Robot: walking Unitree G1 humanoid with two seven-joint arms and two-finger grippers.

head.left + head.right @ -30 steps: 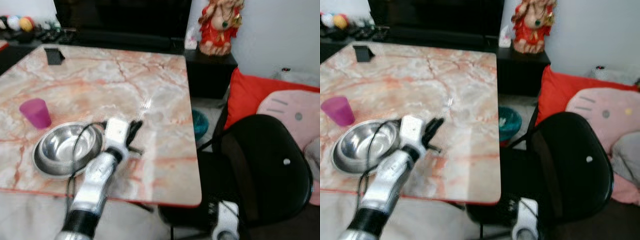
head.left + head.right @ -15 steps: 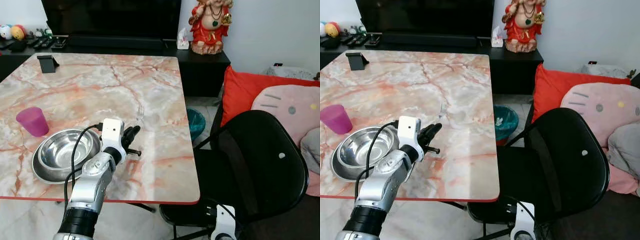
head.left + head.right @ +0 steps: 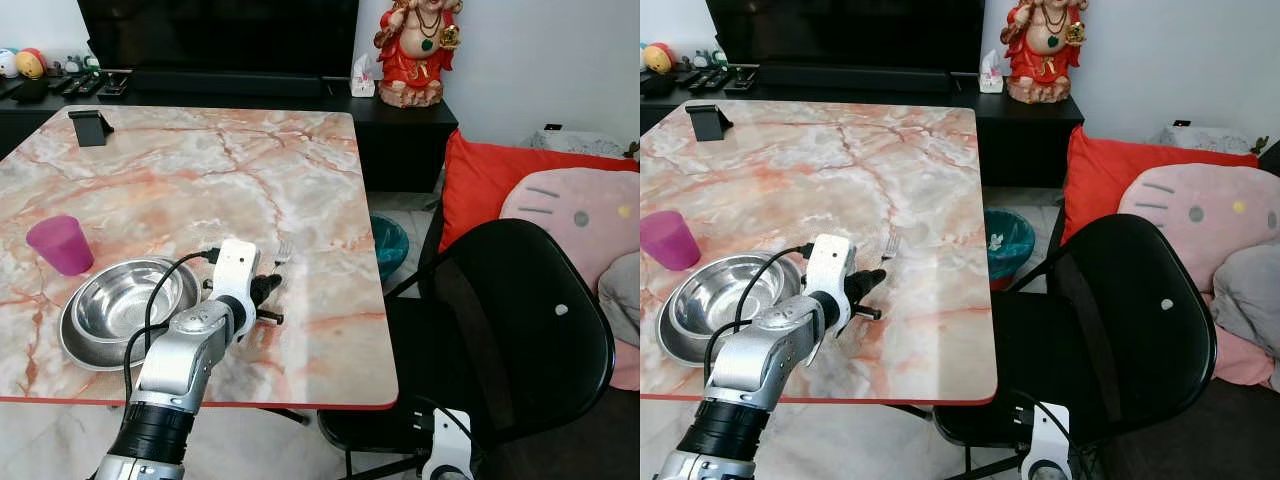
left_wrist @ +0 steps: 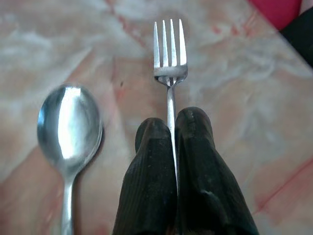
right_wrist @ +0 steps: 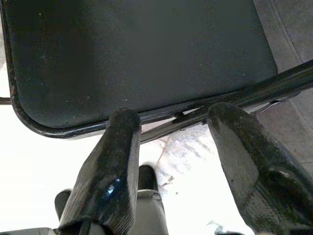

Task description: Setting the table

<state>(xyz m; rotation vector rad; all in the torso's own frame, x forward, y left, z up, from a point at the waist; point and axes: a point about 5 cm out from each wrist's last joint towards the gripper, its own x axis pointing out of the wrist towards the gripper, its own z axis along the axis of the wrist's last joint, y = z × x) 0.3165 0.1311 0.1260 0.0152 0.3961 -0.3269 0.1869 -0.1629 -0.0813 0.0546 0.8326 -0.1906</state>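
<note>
Fork [image 4: 169, 68] handle sits pinched between the two black fingers of my left gripper [image 4: 175, 128], tines pointing away from me and low over the marble table [image 3: 180, 170], near its right edge. Just beside the fork lies a spoon [image 4: 69, 128], bowl up, flat on the marble and not touching my fingers. To my left of the gripper, a steel bowl [image 3: 128, 300] rests inside a steel plate [image 3: 75, 345], and a purple plastic cup [image 3: 60, 243] stands beyond them. A small black stand [image 3: 90, 126] sits at the far corner of the table. My right gripper [image 5: 173, 142] hangs spread apart and holding nothing, above the edge of the seat of the black chair [image 3: 520, 330] drawn up at the table's right side. Behind the chair are a red cushion [image 3: 480, 180] and a pink cushion [image 3: 580, 215]; a red figurine [image 3: 412, 50] stands on the dark cabinet beyond. No writing is legible anywhere.
</note>
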